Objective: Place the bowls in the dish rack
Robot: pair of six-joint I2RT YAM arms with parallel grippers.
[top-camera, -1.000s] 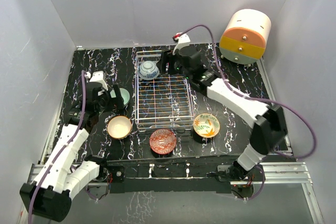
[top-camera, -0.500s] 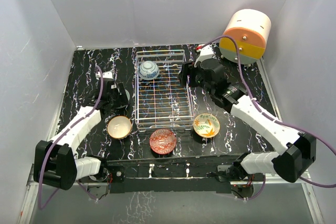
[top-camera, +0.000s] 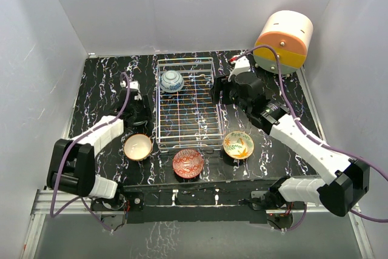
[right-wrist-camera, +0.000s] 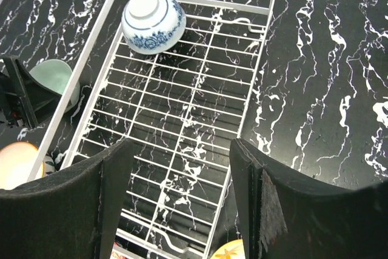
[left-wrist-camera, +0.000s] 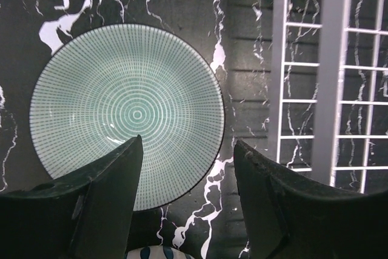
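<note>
Hovering low over the pale mint bowl (left-wrist-camera: 127, 107), which sits on the black marbled table (top-camera: 285, 89) just left of the dish rack (top-camera: 187, 104), the left gripper (left-wrist-camera: 188, 144) has its fingers apart with the bowl's near rim showing between them; I cannot tell whether either finger touches it. The right gripper (right-wrist-camera: 182, 144) hangs above the rack's right side, fingers spread with nothing between them. One blue-white bowl (right-wrist-camera: 153, 20) lies upside down in the rack's far left corner, while the cream-tan bowl (top-camera: 138, 147), red bowl (top-camera: 188, 163) and yellow-green bowl (top-camera: 238, 144) sit on the table around the rack's near end.
</note>
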